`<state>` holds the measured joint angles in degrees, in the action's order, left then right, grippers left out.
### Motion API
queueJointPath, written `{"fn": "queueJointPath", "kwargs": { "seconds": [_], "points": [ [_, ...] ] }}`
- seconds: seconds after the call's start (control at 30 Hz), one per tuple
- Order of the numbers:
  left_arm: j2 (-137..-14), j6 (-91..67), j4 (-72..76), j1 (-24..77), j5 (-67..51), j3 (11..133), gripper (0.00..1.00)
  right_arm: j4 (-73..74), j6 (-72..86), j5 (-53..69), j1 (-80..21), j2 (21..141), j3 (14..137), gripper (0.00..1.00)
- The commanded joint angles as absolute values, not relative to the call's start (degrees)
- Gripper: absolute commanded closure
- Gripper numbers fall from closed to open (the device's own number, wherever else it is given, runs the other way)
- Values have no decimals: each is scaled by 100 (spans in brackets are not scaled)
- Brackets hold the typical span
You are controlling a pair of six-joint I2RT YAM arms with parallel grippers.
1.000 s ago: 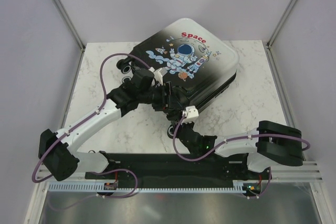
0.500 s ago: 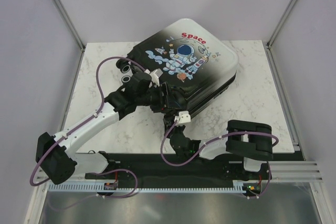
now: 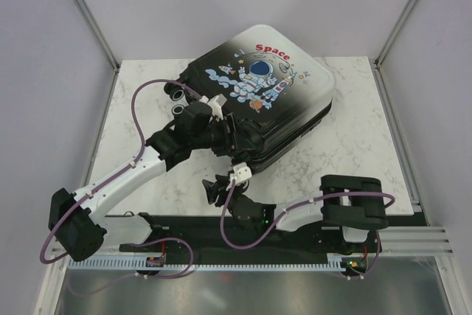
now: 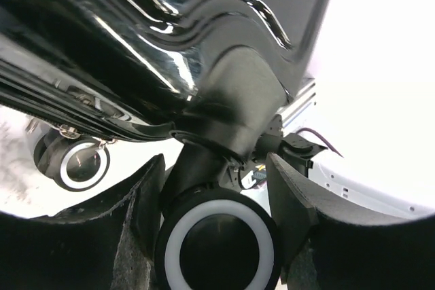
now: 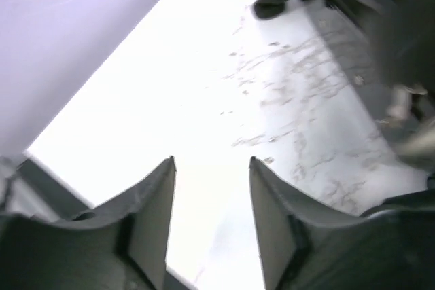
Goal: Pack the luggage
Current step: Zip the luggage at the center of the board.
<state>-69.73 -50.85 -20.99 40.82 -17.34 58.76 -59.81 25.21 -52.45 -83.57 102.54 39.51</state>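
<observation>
The luggage (image 3: pixel 258 86), a black-to-white hard shell with an astronaut and red "Space" print, lies closed on the marble table (image 3: pixel 346 153), its wheels (image 3: pixel 177 101) pointing left. My left gripper (image 3: pixel 223 135) is at its near-left corner. In the left wrist view a black wheel with a white ring (image 4: pixel 219 246) sits between the fingers (image 4: pixel 139 202), under the glossy shell (image 4: pixel 204 18), and the left gripper (image 4: pixel 216 161) is shut on it. My right gripper (image 3: pixel 216 189) hovers low over bare marble in front of the luggage. Nothing lies between the open right gripper's (image 5: pixel 212 161) fingers.
Grey walls and metal posts close in the table on the left, right and back. The black base rail (image 3: pixel 243 230) runs along the near edge. Purple cables (image 3: pixel 140 108) loop off both arms. The right arm's folded links (image 3: pixel 354 201) sit at the near right.
My right gripper has moved left in front of the luggage and opened. The left gripper stays on the wheel.
</observation>
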Motion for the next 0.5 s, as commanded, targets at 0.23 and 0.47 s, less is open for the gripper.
{"fn": "queueJointPath", "kwargs": {
  "seconds": [0.23, 0.47],
  "points": [
    [-6689, -5318, -570, 4175, -1434, 6170, 98, -2210, 3681, -4684, -8806, 7464, 3269, 39],
    [-6372, -4764, -1001, 4166, -923, 6293, 62, 1487, 4815, -4799, -8938, 5837, 3577, 37]
  ]
}}
